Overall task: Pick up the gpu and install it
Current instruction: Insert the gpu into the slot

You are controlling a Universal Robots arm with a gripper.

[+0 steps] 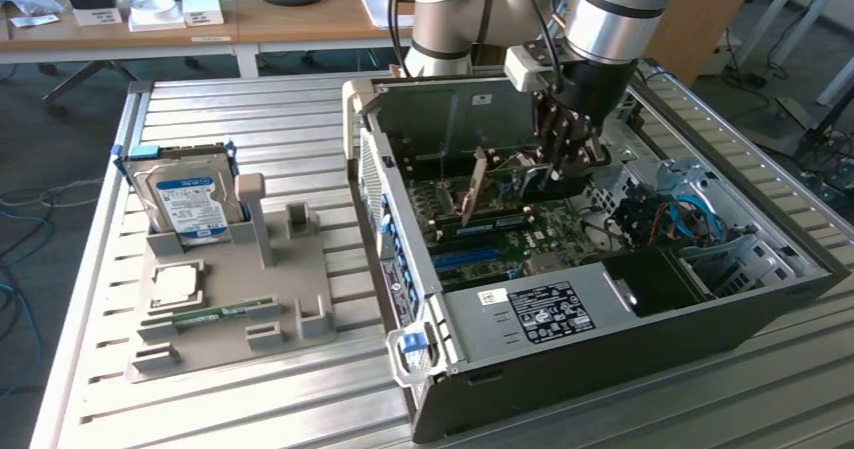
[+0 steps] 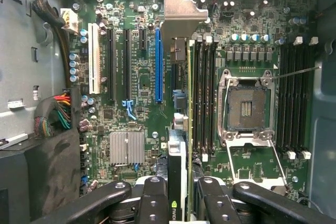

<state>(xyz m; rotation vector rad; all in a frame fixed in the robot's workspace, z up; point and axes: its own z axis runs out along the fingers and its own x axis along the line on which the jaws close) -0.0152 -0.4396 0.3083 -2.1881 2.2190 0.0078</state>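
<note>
– Looking into the computer case [image 1: 587,349], what has the gripper [image 2: 178,184] got?

– The graphics card [image 2: 178,72]. The jaws stand partway closed, pressed against both faces of it, so the card is gripped edge-on between them.

– Where is the card, then?

– Inside the case, over the motherboard [image 2: 131,124]. In the wrist view it runs lengthwise alongside the long blue slot [image 2: 158,64], between that slot and the row of black memory slots [image 2: 202,93]. Its silver end bracket [image 2: 181,9] points toward the vented wall of the case.

– Is it down in the slot?

– I cannot tell. In the exterior view the arm [image 1: 621,19] reaches down into the open case and the card hangs low over the board, but its lower edge is hidden.

– Anything else on the board?

– A processor socket [image 2: 245,106] with its metal frame, and a small ribbed silver heat sink [image 2: 126,147]. A bundle of coloured wires [image 2: 55,111] sits at the board's edge.

– And outside the case?

– On the slatted metal table [image 1: 240,119], toward the exterior view's left, a grey holder [image 1: 287,299] stands well apart from the gripper. A hard drive [image 1: 187,199] with a blue-and-white label stands upright in it, a processor chip [image 1: 178,284] lies flat in the holder near the drive, and a narrow green memory stick [image 1: 214,314] lies near that.
</note>
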